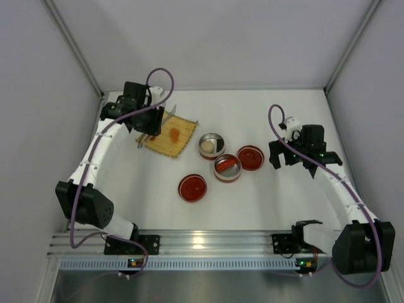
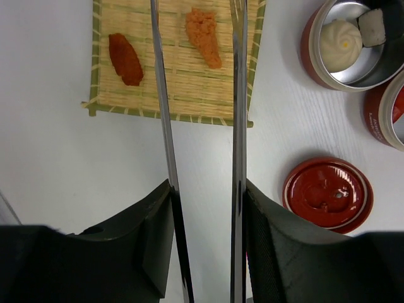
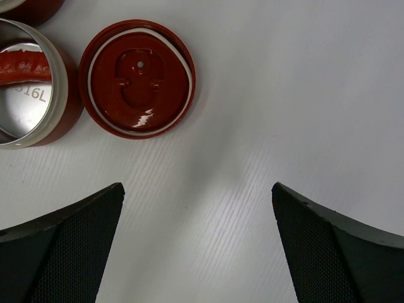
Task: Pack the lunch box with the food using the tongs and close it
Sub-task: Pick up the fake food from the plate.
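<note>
White table [image 1: 265, 202]: mat [image 1: 184, 128], 2 tins [image 1: 201, 146], 2 lids [image 1: 192, 187]

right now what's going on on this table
The left gripper holds the tongs, their arms apart, above the yellow mat, where a red piece and an orange piece lie. A white bun and a white-and-dark piece sit in one steel tin. Two red lids lie off on the table. The right gripper is open and empty, near one lid.

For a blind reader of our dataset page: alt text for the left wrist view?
The left gripper holds silver tongs, their arms reaching over a yellow mat with a red piece and an orange piece. At right, an open tin holds a white bun and a dark piece; a red lid lies on the table.
</note>
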You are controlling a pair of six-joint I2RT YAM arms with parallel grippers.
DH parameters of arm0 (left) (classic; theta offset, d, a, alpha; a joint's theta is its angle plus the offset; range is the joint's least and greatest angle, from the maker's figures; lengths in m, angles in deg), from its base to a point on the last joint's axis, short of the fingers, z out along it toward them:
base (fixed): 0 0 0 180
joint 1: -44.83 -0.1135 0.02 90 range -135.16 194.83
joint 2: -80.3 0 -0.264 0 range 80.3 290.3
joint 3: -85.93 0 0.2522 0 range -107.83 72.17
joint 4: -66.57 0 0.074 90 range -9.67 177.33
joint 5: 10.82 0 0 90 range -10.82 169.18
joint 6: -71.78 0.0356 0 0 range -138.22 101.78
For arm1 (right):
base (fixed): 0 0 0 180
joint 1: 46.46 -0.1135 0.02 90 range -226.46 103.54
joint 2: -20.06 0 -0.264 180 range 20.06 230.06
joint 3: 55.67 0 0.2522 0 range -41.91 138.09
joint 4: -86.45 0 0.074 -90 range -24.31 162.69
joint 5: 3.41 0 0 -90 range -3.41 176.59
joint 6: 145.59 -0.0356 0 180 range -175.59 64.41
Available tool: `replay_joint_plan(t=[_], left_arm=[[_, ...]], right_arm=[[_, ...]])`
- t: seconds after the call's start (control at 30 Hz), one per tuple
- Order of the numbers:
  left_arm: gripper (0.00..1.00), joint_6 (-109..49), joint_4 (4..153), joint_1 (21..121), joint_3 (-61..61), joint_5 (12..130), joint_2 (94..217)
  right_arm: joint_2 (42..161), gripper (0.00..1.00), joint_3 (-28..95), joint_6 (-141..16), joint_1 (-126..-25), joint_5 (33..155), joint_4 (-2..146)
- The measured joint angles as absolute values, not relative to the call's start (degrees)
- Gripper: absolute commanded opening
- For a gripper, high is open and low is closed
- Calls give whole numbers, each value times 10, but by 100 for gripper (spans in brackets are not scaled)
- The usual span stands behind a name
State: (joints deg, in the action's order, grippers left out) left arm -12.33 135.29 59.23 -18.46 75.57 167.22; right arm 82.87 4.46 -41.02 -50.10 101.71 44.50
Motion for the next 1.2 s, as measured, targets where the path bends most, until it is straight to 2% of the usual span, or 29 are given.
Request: replay_joint_plan(t=[0.37,0.93,1.2], left_arm=[[51,-200,1353,556,-146,697,1755],[51,-213,1305,556,-114,689,1825],[46,-213,1289,556,-114,689,1830]], right_arm=[[829,99,45,-410,-501,1017,445],[835,99,45,-410,-501,1017,445],[835,99,45,-410,-501,1017,445]])
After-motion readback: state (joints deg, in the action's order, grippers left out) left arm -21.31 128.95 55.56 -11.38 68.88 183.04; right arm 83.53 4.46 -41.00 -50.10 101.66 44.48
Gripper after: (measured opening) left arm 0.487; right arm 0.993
